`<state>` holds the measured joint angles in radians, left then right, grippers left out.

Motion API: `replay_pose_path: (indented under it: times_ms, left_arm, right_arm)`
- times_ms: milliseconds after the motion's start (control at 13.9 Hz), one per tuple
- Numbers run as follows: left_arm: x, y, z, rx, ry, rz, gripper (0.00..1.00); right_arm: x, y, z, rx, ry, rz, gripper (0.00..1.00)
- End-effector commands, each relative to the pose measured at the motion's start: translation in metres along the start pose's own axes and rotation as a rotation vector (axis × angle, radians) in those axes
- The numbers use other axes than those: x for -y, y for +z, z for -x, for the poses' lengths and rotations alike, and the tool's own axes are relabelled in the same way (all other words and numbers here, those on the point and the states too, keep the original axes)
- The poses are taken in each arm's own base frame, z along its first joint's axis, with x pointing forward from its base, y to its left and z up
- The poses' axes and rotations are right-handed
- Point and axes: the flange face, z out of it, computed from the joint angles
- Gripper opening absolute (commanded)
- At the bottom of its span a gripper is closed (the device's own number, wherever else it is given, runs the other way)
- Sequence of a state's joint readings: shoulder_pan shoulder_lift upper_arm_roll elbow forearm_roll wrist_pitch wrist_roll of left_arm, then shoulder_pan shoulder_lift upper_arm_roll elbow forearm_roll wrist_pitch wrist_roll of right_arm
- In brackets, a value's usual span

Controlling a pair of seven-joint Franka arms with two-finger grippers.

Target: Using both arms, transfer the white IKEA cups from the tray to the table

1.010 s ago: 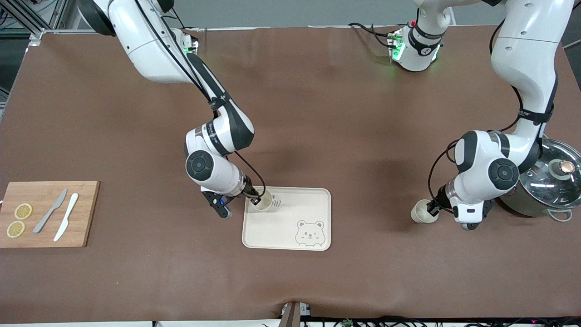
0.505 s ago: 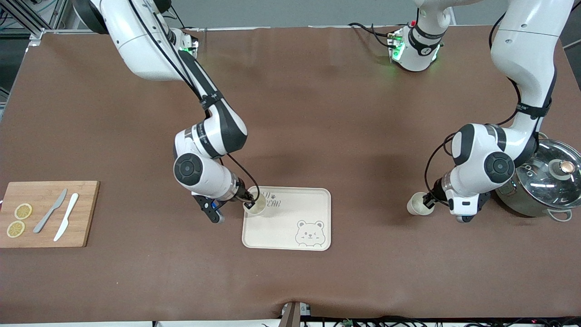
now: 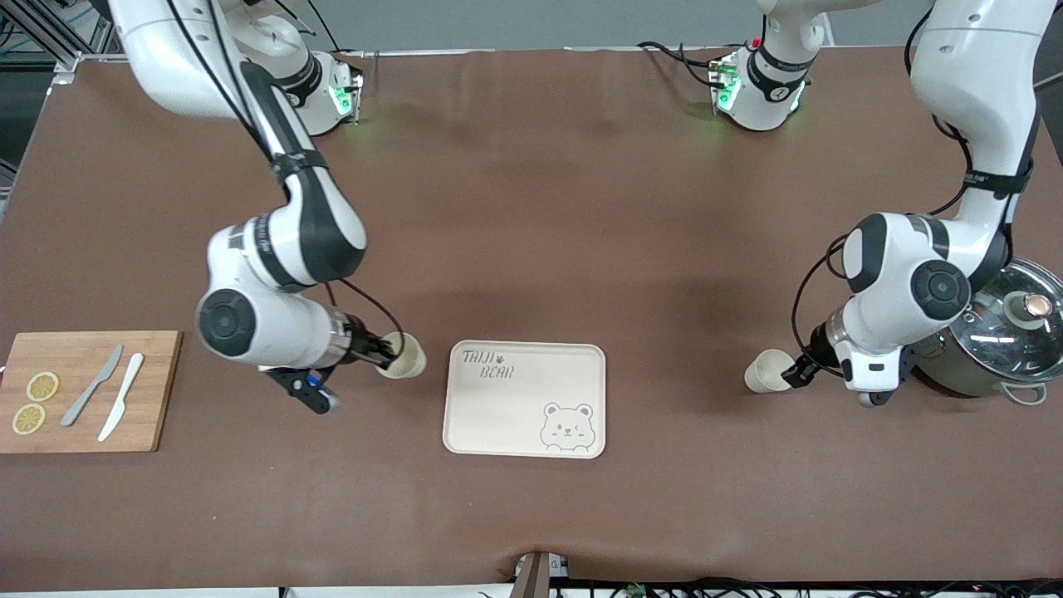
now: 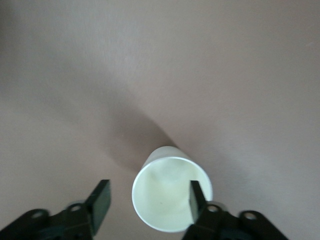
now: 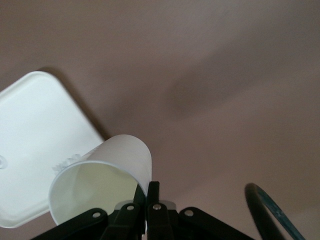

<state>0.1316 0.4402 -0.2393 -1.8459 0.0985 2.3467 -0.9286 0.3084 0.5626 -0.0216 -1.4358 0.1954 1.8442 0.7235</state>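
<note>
One white cup point(image 3: 404, 360) hangs tilted in my right gripper point(image 3: 384, 355), well above the table beside the cream bear tray point(image 3: 525, 410), toward the right arm's end. In the right wrist view the fingers point(image 5: 153, 192) pinch the rim of this cup point(image 5: 100, 187). The second white cup point(image 3: 766, 370) stands upright on the table next to the pot. My left gripper point(image 3: 796, 371) is at that cup, open. In the left wrist view one finger point(image 4: 194, 196) is inside the cup point(image 4: 167, 200), and the other stands apart outside it.
A wooden cutting board point(image 3: 158, 390) with two lemon slices and two knives lies at the right arm's end. A steel pot point(image 3: 992, 340) with a glass lid stands at the left arm's end, close to the left arm's wrist.
My right gripper carried its cup off the tray's corner toward the right arm's end. The other cup moved slightly farther from the camera, and the left wrist drew back a little toward the pot.
</note>
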Motion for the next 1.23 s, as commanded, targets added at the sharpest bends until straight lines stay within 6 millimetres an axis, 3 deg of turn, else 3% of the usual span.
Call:
replay_pose_path:
  times_ms: [0, 216, 505, 721, 1010, 1154]
  left_arm:
    - [-0.007, -0.055, -0.009, -0.028, 0.0, 0.015, 1.0]
    - [-0.016, -0.106, -0.029, -0.038, 0.125, 0.001, 1.0]
    - [0.008, -0.155, -0.064, -0.074, 0.291, 0.001, 1.0]
    - [0.036, -0.188, -0.077, -0.091, 0.372, -0.015, 1.0]
    - [0.054, -0.23, -0.068, -0.085, 0.446, -0.051, 1.0]
    - [0.061, -0.253, -0.061, -0.093, 0.478, -0.06, 1.0]
  right_arm:
    - [-0.058, -0.009, 0.002, -0.008, -0.171, 0.064, 0.0]
    - [-0.135, -0.009, -0.023, 0.038, -0.237, 0.065, 0.0]
    - [-0.233, -0.006, -0.062, 0.065, -0.391, 0.094, 0.0]
    - [-0.289, 0.009, -0.082, 0.06, -0.487, 0.079, 0.0]
    - [-0.333, 0.06, -0.09, -0.021, -0.528, 0.071, 0.0]
    - [-0.345, 0.08, -0.088, -0.06, -0.546, 0.069, 0.0]
